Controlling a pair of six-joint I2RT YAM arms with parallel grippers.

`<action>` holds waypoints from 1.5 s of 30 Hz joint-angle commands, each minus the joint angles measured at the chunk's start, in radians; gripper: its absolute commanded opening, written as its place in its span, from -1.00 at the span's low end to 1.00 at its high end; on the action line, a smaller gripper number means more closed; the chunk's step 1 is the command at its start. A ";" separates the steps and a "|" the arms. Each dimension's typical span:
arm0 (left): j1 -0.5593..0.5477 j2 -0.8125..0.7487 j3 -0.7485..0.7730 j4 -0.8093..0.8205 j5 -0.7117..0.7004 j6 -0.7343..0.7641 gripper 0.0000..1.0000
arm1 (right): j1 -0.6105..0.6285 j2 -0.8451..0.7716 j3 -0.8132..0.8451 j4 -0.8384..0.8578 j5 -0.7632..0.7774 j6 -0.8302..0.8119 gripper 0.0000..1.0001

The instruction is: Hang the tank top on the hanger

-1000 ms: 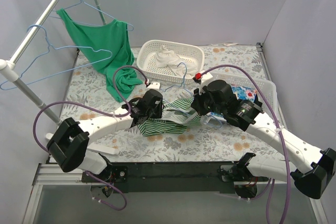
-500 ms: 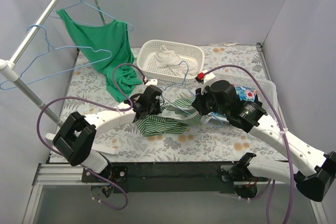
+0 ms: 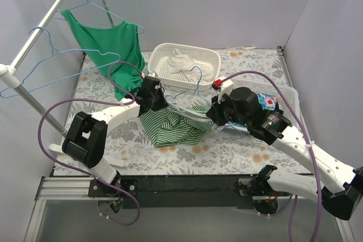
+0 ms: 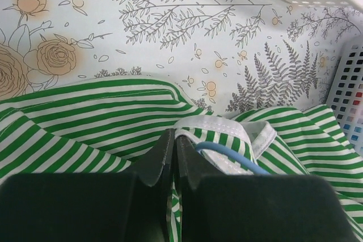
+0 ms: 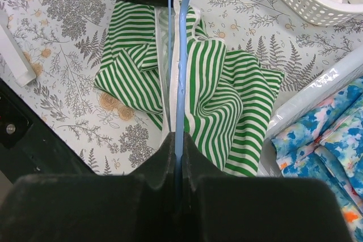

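The striped tank top (image 3: 170, 128) lies crumpled on the floral table between my arms. My left gripper (image 3: 159, 103) is shut on its white-edged opening and holds it up at the cloth's far left. In the left wrist view, the gripper (image 4: 174, 137) pinches the tank top (image 4: 85, 111) with the hanger (image 4: 227, 157) wire running under the white hem. My right gripper (image 3: 209, 114) is shut on the light-blue hanger (image 3: 197, 81). In the right wrist view, the gripper (image 5: 178, 140) grips the hanger (image 5: 180, 55), which runs into the tank top (image 5: 221, 83) toward the left gripper.
A white basket (image 3: 187, 47) with white cloth stands at the back. A clear bin (image 3: 286, 97) holding blue floral cloth (image 3: 265, 101) sits to the right. A solid-green tank top (image 3: 119, 49) hangs on the rack (image 3: 34, 38) at left, with spare hangers (image 3: 57, 60).
My left gripper has moved back and to the left with the tank top's edge, spreading the cloth. The right gripper has kept its hold on the hanger and shifted slightly.
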 commanded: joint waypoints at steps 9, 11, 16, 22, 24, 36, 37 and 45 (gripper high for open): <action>0.049 -0.064 0.089 -0.038 -0.030 0.044 -1.00 | 0.006 -0.015 0.034 0.001 0.016 -0.048 -0.97; 0.049 -0.085 0.089 -0.041 -0.036 0.068 -1.00 | 0.006 -0.012 0.045 0.002 0.023 -0.056 -0.97; 0.023 -0.165 0.127 -0.075 -0.091 0.172 -1.00 | 0.006 0.048 0.089 0.001 -0.036 -0.090 -0.97; -0.085 -0.228 0.200 -0.140 -0.188 0.288 -1.00 | 0.006 0.089 0.155 0.027 -0.044 -0.128 -0.97; -0.125 -0.255 0.219 -0.146 -0.231 0.305 -1.00 | 0.006 0.115 0.195 0.050 -0.119 -0.148 -0.97; -0.165 -0.318 0.658 -0.347 -0.254 0.309 -0.39 | 0.008 0.165 0.563 0.088 -0.043 -0.258 -0.97; -0.165 -0.331 0.687 -0.336 -0.248 0.314 -0.23 | 0.006 0.168 0.595 0.096 -0.042 -0.274 -0.97; -0.165 -0.447 0.751 -0.149 -0.087 0.334 0.52 | 0.006 0.212 0.817 0.145 -0.108 -0.303 -0.97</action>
